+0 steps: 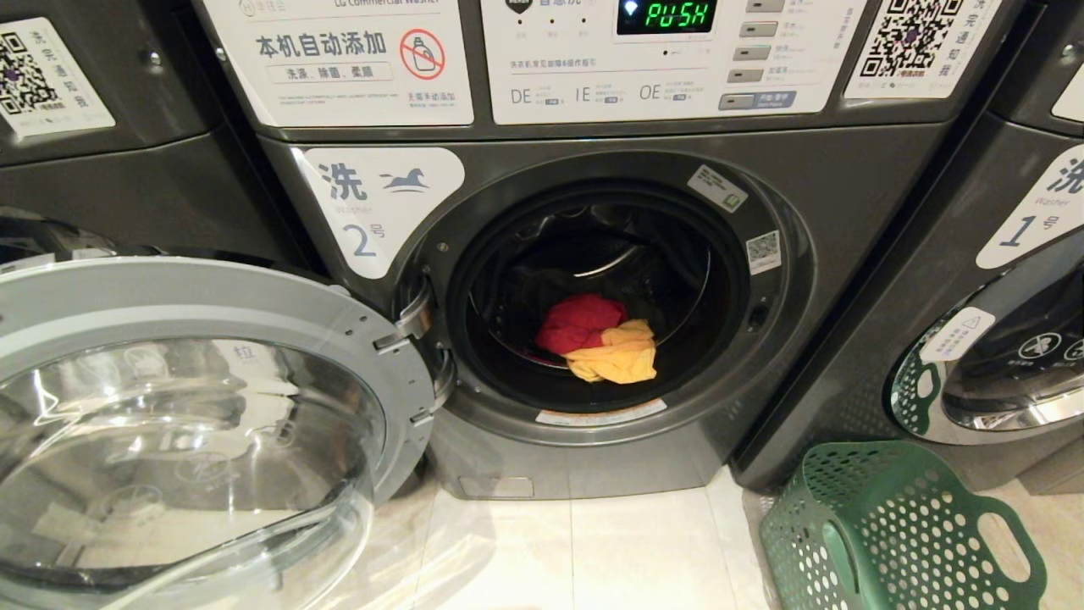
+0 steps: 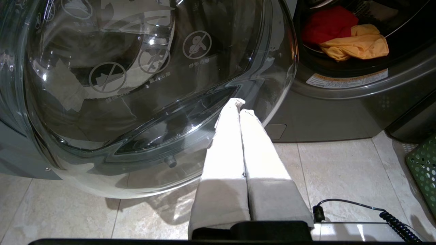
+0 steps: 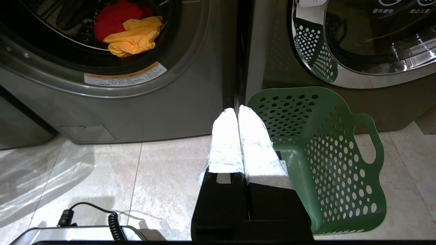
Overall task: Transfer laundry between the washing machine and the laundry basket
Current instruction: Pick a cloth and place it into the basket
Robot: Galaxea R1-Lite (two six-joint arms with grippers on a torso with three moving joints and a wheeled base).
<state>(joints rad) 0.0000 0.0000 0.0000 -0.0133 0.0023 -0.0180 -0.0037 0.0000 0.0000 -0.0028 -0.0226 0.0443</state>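
A red garment [image 1: 581,322] and a yellow garment [image 1: 616,357] lie touching at the front of the drum of washer 2 [image 1: 610,254], whose glass door [image 1: 195,424] stands swung wide open to the left. The green basket [image 1: 898,529] sits empty on the tiled floor [image 1: 593,551] to the right, before washer 1 [image 1: 999,339]. The left tool [image 2: 239,106], low by the door, and the right tool [image 3: 236,109], above the basket's edge, are both closed tight, holding nothing.

"PUSH" on washing machine [image 1: 593,110] display
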